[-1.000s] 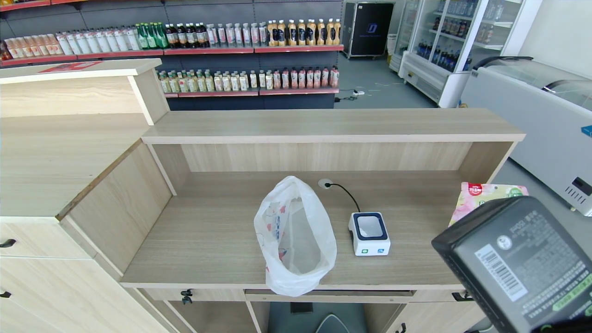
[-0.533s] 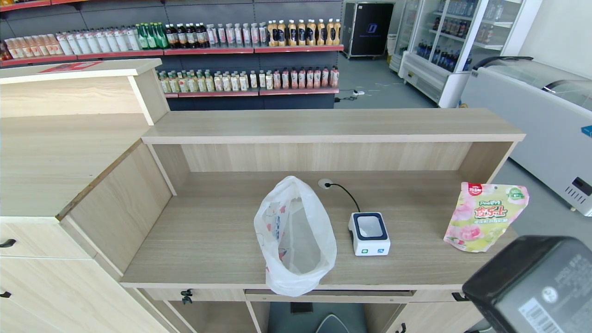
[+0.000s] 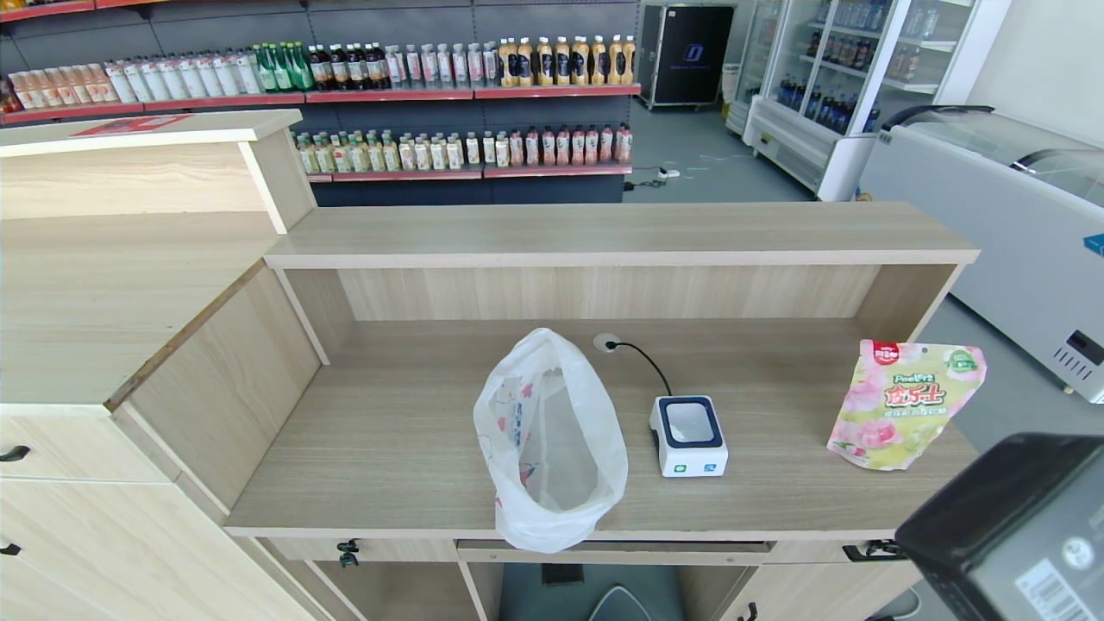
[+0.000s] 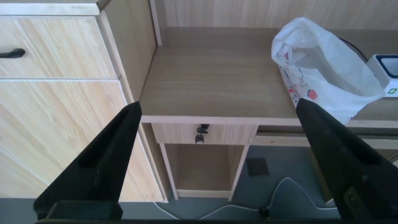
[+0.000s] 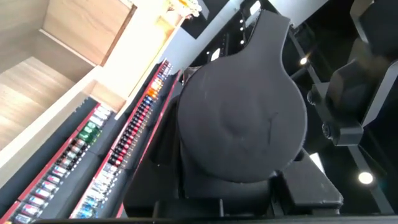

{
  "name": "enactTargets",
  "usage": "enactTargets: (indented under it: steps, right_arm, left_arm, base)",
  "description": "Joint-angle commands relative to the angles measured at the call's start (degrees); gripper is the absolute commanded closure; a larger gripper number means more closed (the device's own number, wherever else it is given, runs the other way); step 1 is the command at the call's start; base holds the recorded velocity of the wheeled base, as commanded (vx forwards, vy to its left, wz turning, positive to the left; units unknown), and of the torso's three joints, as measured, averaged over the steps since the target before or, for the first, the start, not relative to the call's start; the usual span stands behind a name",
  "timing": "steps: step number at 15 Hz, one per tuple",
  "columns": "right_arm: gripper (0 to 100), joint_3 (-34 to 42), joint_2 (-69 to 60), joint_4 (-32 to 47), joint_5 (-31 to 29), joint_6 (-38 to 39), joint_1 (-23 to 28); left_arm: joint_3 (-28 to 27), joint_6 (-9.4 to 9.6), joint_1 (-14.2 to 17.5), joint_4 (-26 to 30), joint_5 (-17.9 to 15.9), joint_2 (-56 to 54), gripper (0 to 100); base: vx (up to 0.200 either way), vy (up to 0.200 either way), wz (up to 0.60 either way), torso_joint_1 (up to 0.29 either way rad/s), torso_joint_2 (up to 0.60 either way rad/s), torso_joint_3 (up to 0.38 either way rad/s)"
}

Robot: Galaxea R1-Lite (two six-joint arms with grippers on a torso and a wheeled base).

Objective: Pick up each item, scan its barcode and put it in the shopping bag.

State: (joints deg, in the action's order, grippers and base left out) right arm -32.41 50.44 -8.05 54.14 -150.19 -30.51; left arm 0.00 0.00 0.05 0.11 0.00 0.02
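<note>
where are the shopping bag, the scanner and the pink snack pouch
shopping bag (image 3: 552, 448): head view, middle of its white plastic
scanner (image 3: 688, 427): head view, on its glass top window
pink snack pouch (image 3: 906, 404): head view, on its printed front

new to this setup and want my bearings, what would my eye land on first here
Most likely the big black package with a barcode label, looming close in the head view's lower right. Next, the white plastic shopping bag stands open in the middle of the wooden counter, the barcode scanner just right of it. A pink and green snack pouch sits at the counter's right end.
</note>
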Motion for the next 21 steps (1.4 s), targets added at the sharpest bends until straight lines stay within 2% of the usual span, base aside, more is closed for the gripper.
enactTargets:
  steps: [1, 19, 20, 21]
  right_arm:
    - [100, -0.10, 0.88, -0.39, 0.00, -0.02, 0.02]
    - [100, -2.13, 3.34, -0.83, -0.17, 0.16, 2.39]
    - [100, -4.41, 4.14, -0.92, -2.20, 2.18, 6.78]
    - [100, -8.28, 4.93, -0.39, -5.27, 10.71, 13.99]
  left_arm:
    - [0.00, 0.00, 0.04, -0.02, 0.00, -0.02, 0]
    - [0.00, 0.09, 0.04, -0.02, 0.00, -0.02, 0]
    - [0.00, 0.00, 0.04, -0.02, 0.00, -0.02, 0]
    - [0.00, 0.00, 0.04, -0.02, 0.00, -0.02, 0]
  base:
    - [0.000, 0.000, 0.00, 0.000, 0.00, 0.000]
    - [0.000, 0.000, 0.00, 0.000, 0.00, 0.000]
    - [0.000, 0.000, 0.00, 0.000, 0.00, 0.000]
    - [0.000, 0.000, 0.00, 0.000, 0.00, 0.000]
